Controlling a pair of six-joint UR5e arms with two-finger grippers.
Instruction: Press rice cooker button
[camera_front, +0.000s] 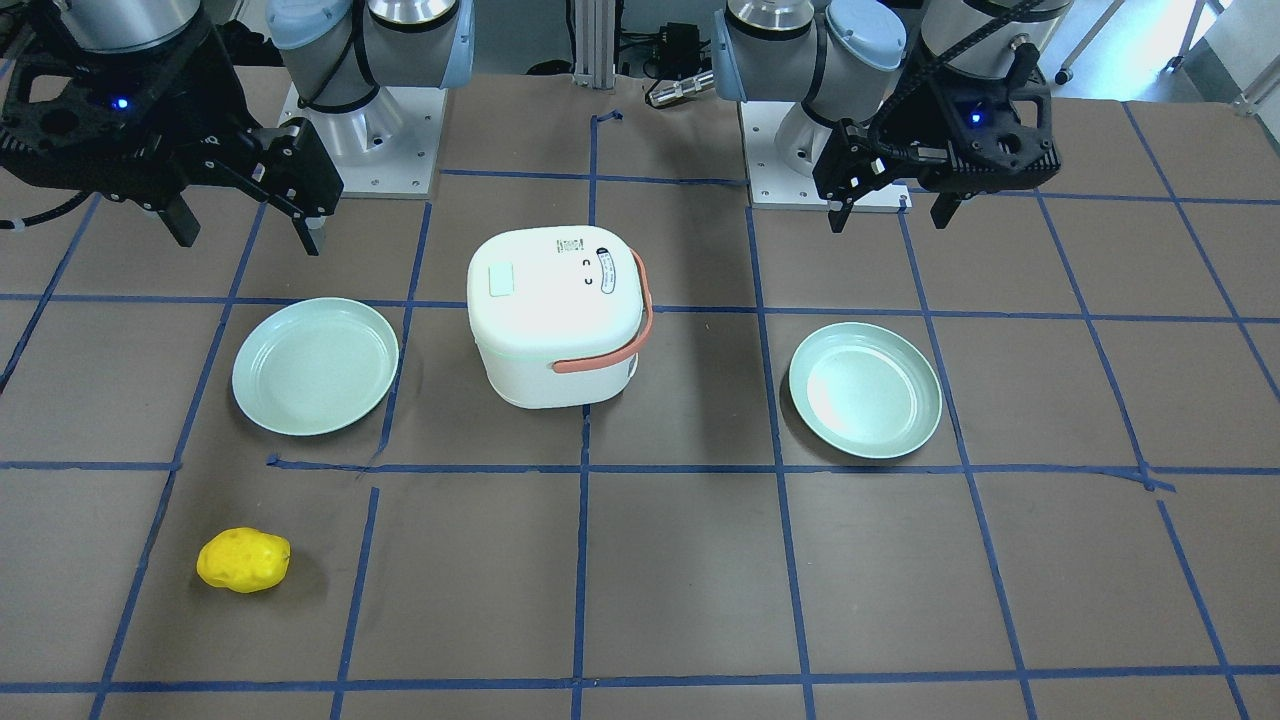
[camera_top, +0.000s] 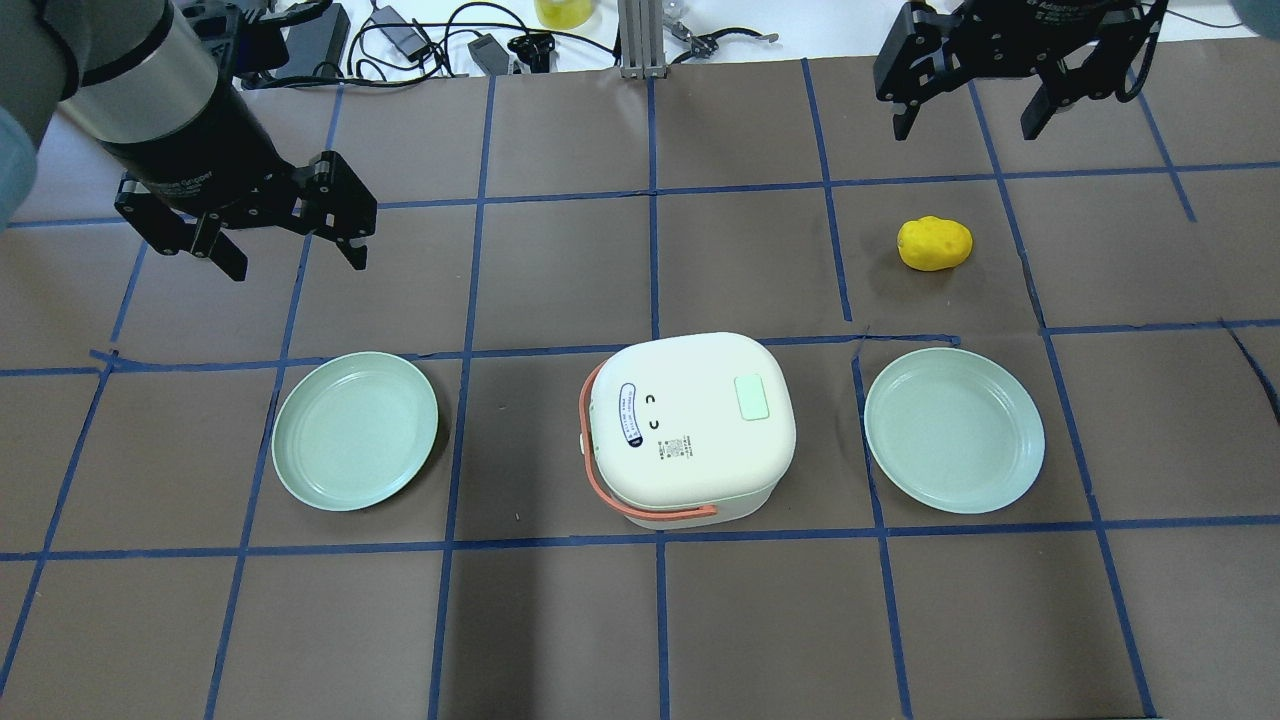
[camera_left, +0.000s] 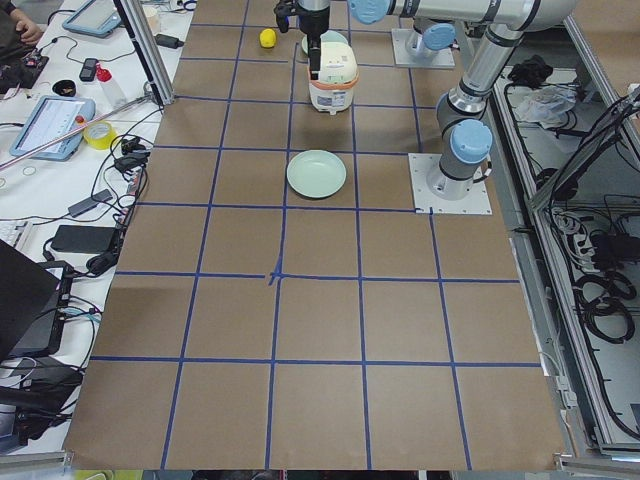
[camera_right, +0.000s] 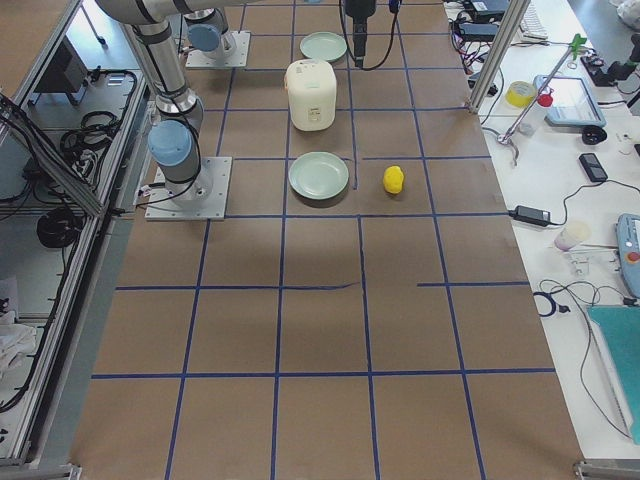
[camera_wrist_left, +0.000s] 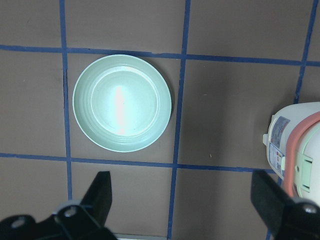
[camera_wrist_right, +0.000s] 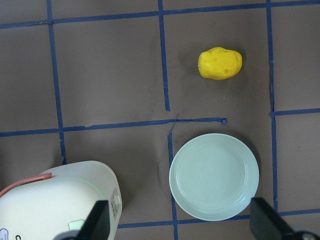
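Two grippers hang above the table (camera_top: 560, 620), well apart from the target. The white rice cooker (camera_top: 690, 430) stands mid-table, lid down, between a pale green left plate (camera_top: 355, 430) and right plate (camera_top: 955, 430). The left gripper (camera_top: 297, 265) and right gripper (camera_top: 965, 130) each have jaws spread wide, holding nothing. A yellow toy potato (camera_top: 935, 243) lies beyond the right plate. The mint button (camera_top: 752, 397) sits on the right side of the lid, so the right arm looks better placed. Its best approach is probably to narrow the jaws, come straight down and press squarely. There is open room all round the cooker; only the plate rims flank it.
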